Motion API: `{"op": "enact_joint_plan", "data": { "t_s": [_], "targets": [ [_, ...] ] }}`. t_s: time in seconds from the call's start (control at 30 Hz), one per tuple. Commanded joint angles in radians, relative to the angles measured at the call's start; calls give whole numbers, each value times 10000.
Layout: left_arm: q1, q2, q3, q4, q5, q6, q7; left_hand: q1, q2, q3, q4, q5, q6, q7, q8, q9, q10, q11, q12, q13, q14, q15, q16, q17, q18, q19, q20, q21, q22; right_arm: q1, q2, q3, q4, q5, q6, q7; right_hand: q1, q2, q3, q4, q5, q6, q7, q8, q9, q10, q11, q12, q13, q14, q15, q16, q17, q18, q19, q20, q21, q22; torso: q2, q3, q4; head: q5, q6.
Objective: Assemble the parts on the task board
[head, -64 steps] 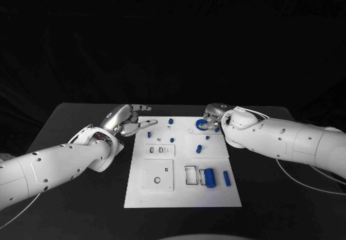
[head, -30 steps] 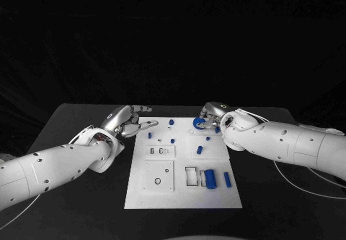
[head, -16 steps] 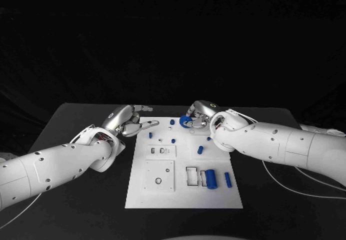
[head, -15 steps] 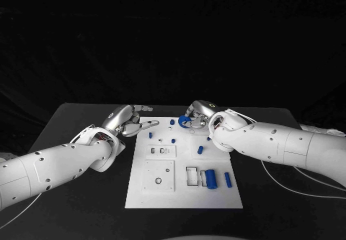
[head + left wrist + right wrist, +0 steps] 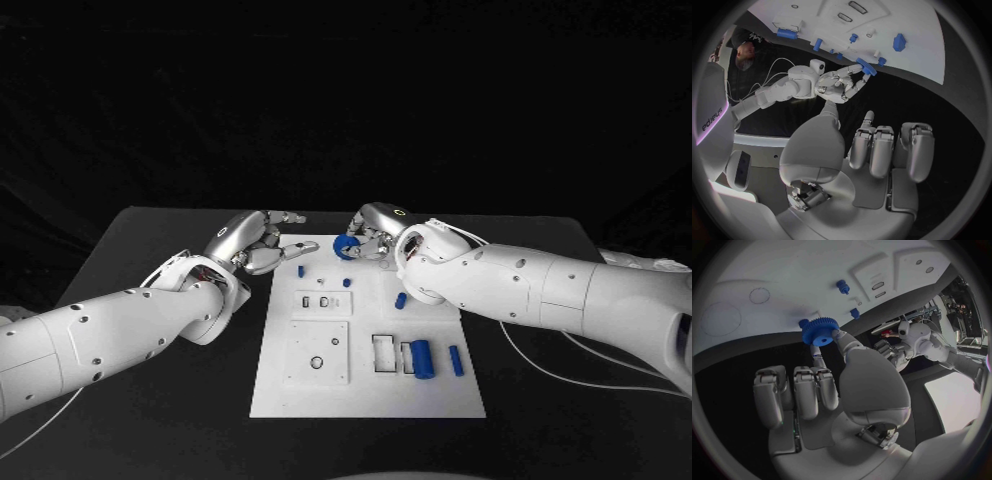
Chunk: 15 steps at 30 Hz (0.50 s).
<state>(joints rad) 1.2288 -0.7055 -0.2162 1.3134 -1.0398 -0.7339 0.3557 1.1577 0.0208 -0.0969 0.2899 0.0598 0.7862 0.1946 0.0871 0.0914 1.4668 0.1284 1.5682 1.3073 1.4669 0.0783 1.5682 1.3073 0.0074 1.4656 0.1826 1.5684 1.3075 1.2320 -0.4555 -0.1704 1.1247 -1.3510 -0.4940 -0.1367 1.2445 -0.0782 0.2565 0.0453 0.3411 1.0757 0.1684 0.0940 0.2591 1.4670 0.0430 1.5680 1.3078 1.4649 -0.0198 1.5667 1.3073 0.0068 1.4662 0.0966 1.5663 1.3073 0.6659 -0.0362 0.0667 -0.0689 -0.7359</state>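
Note:
The white task board point(image 5: 368, 390) lies in the middle of the black table. My right hand point(image 5: 375, 232) hovers over the board's far end and pinches a blue gear point(image 5: 348, 248) between thumb and finger. The right wrist view shows the gear point(image 5: 820, 331) at the fingertips, just off the board's edge point(image 5: 767, 270). My left hand point(image 5: 257, 240) hangs at the board's far left corner, fingers apart and holding nothing. Its palm point(image 5: 873, 155) is bare in the left wrist view, where the right hand point(image 5: 839, 85) carries the gear point(image 5: 867, 66).
Small blue pegs stand on the board point(image 5: 300, 269) point(image 5: 343, 281) point(image 5: 400, 299). A thick blue cylinder point(image 5: 420, 356) and a thin blue bar point(image 5: 454, 358) lie near the front right. White inset plates with slots point(image 5: 320, 300) and holes point(image 5: 317, 350) sit at the left.
My right hand has carried the blue gear leftward along the board's far end, from the right corner toward the middle. The left hand has stayed where it was.

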Motion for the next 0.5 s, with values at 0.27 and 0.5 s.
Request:
{"op": "enact_joint_plan", "data": {
  "t_s": [0.27, 0.5],
  "targets": [
    [6, 13, 6, 35, -60, 8, 81, 3, 130, -38, 10, -29, 83, -7, -61, 6, 1040, 15, 25, 2635, 1039, 53, 26, 2635, -74, 1051, 54, 24, 2633, -91, 467, 3, -598, -530, 457, -7, -21, 98, 19, -34, -193, 689, -610, -128, -63, 1038, 40, 28, 2630, 1059, -20, 41, 2635, -68, 1046, -81, 45, 2635, 27, 14, 10, -15, 26],
    [8, -19, 7, 92, -96, 1, 62, 3, 130, -38, 10, -29, 83, -7, -61, 6, 1040, 15, 25, 2635, 1039, 53, 26, 2635, -74, 1051, 54, 24, 2633, -226, 660, 2, -779, -837, 569, -83, -22, 101, 25, -44, -219, 664, -601, -162, -83, 1038, 49, 28, 2630, 1059, -13, 41, 2635, -68, 1046, -76, 45, 2635, 33, 14, -1, 43, 12]
  ]
}}
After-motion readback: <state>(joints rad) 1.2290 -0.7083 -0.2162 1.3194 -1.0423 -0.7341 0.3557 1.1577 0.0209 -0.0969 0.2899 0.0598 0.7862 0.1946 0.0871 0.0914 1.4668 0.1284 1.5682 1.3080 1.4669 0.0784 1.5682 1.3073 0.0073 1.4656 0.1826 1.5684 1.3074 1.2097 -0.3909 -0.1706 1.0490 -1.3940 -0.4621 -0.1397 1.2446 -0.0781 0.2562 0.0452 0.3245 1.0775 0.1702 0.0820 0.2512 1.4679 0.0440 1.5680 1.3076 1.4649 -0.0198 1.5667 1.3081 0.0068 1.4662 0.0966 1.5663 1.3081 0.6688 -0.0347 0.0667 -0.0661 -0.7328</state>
